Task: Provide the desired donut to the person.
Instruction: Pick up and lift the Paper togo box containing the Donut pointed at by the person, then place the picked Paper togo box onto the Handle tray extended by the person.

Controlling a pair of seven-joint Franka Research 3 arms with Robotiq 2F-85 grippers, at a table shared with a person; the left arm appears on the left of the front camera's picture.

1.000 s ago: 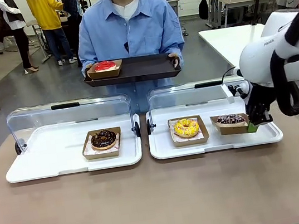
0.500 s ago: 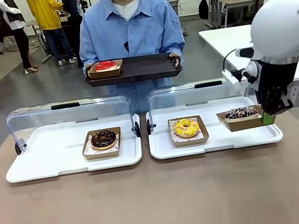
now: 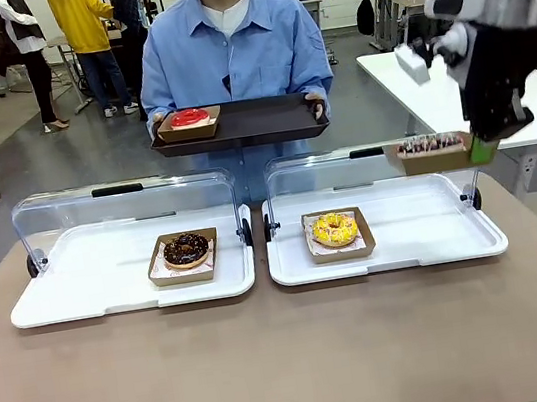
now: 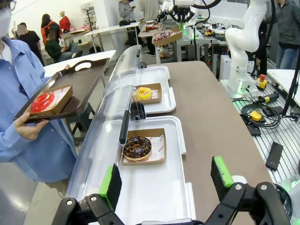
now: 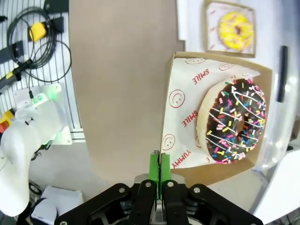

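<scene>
My right gripper (image 3: 484,148) is shut on the edge of a cardboard box (image 3: 433,154) that holds a chocolate donut with coloured sprinkles (image 3: 429,145). It carries the box level in the air, above the back right of the right white tray (image 3: 436,237). In the right wrist view the pinched fingertips (image 5: 157,165) clamp the box's paper-lined rim (image 5: 185,101), with the sprinkle donut (image 5: 232,122) lying flat inside. The person (image 3: 232,55) stands across the table holding a black tray (image 3: 247,123) that carries a red donut (image 3: 189,119). My left gripper (image 4: 165,176) is open with nothing between its fingers, held in the air to the left of the left white tray (image 4: 154,197).
A yellow donut (image 3: 334,228) in its box lies on the right tray. A chocolate donut (image 3: 186,250) lies on the left tray (image 3: 60,293). Both clear lids (image 3: 123,208) stand open at the back. The brown tabletop (image 3: 292,359) in front is bare.
My right gripper has lifted the sprinkle donut's box off the right tray, rising and drifting slightly right. The person and the other donuts have not moved.
</scene>
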